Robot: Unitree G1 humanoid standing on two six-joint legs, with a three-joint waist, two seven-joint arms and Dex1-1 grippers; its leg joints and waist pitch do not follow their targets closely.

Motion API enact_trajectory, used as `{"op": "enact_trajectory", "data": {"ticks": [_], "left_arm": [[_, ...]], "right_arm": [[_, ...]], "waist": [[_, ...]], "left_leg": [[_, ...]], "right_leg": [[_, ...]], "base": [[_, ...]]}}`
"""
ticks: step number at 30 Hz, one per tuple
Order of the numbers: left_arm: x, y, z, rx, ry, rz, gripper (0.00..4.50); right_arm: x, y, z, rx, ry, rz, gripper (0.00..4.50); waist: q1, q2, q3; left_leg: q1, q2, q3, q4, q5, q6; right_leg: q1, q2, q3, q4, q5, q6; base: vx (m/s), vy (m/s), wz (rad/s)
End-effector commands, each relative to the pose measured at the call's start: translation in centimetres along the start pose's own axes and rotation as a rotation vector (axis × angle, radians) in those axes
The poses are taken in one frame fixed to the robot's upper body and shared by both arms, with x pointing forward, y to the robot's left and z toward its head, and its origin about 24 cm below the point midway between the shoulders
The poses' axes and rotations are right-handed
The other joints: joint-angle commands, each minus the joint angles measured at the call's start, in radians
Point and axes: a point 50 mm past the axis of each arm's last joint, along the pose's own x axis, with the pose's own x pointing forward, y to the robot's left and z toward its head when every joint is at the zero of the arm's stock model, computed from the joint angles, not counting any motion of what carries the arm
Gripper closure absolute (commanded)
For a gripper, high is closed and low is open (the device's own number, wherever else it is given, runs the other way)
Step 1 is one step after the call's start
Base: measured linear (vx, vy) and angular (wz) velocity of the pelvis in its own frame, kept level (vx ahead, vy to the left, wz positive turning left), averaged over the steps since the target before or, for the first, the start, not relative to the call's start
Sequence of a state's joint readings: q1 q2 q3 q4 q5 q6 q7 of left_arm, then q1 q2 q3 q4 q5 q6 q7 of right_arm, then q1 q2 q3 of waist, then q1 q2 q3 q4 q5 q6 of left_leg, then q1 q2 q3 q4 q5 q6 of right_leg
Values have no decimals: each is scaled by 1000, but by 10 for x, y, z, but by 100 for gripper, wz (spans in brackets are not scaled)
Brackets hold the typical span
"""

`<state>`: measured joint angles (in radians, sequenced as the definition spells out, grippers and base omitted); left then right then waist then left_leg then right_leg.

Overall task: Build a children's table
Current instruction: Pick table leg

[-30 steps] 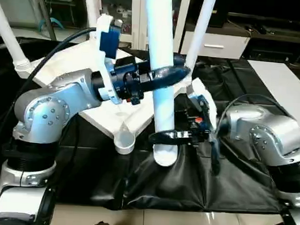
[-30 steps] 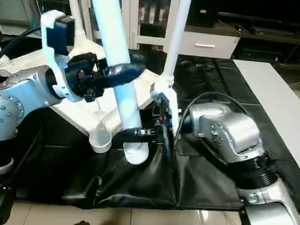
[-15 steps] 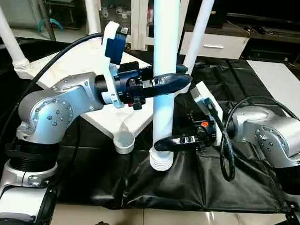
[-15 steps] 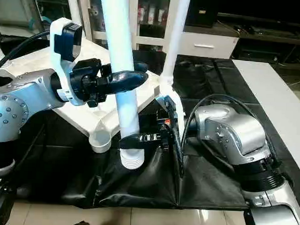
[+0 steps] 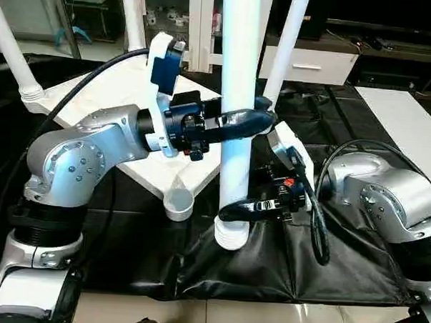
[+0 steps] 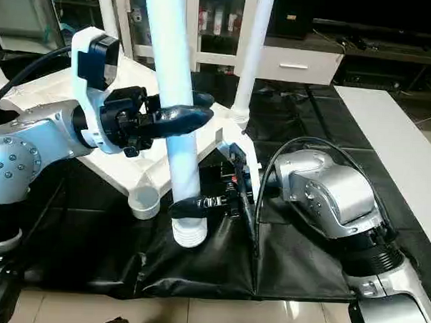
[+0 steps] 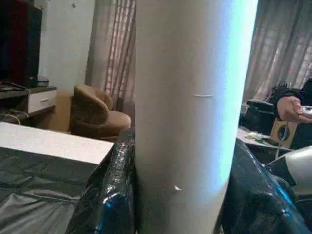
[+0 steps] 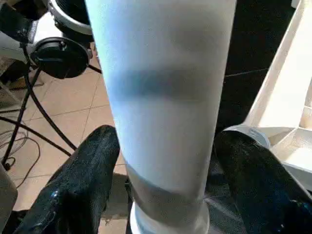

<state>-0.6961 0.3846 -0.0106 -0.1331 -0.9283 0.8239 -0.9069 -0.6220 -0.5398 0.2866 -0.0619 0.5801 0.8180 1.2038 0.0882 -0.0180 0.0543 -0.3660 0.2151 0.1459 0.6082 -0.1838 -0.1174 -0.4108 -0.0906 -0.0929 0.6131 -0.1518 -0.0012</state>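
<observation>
Looks like a home living room used as a test space. At upper centre, a white glass-door cabinet (image 6: 214, 22) and low white drawer unit (image 5: 309, 64); in the left wrist view, a brown armchair (image 7: 95, 114), long curtains (image 7: 114, 48), a dark TV stand (image 7: 22, 53). Tiled floor (image 6: 216, 315) along the bottom edge.

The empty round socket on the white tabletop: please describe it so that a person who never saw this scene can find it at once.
Start at the white tabletop, lying upside down on the black cover. Follow it to the corner nearest the robot, beside the upright leg that the left gripper and the right gripper hold. There sits the socket, an open cup; the far corners already carry legs.
</observation>
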Motion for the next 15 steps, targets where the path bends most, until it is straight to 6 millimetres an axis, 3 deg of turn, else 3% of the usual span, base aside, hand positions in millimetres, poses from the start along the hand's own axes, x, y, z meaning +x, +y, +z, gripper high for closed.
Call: {"op": "enact_trajectory", "data": {"ticks": [1, 12, 15], "left_arm": [[4, -4, 1, 7, 8, -31, 275], [5, -3, 3, 14, 3, -36, 275], [5, -4, 3, 13, 7, -39, 275]], "right_arm": [[2, -2, -1, -8, 13, 3, 110], [10, -1, -5, -13, 36, 40, 110], [10, -1, -6, -12, 39, 41, 142]], "waist": [[-1, -1, -72], [-1, 2, -72], [-2, 3, -72]], "left_leg": [[0, 2, 18, -69, -195, -5], [0, 2, 18, -70, -200, -5], [2, 2, 18, -70, -201, -6]], "right_leg": [[63, -34, 40, -68, -315, -166], [63, -33, 41, -68, -306, -171], [62, -33, 41, -68, -305, -172]], "base": [[0, 0, 0], [0, 0, 0], [0, 0, 0]]}}
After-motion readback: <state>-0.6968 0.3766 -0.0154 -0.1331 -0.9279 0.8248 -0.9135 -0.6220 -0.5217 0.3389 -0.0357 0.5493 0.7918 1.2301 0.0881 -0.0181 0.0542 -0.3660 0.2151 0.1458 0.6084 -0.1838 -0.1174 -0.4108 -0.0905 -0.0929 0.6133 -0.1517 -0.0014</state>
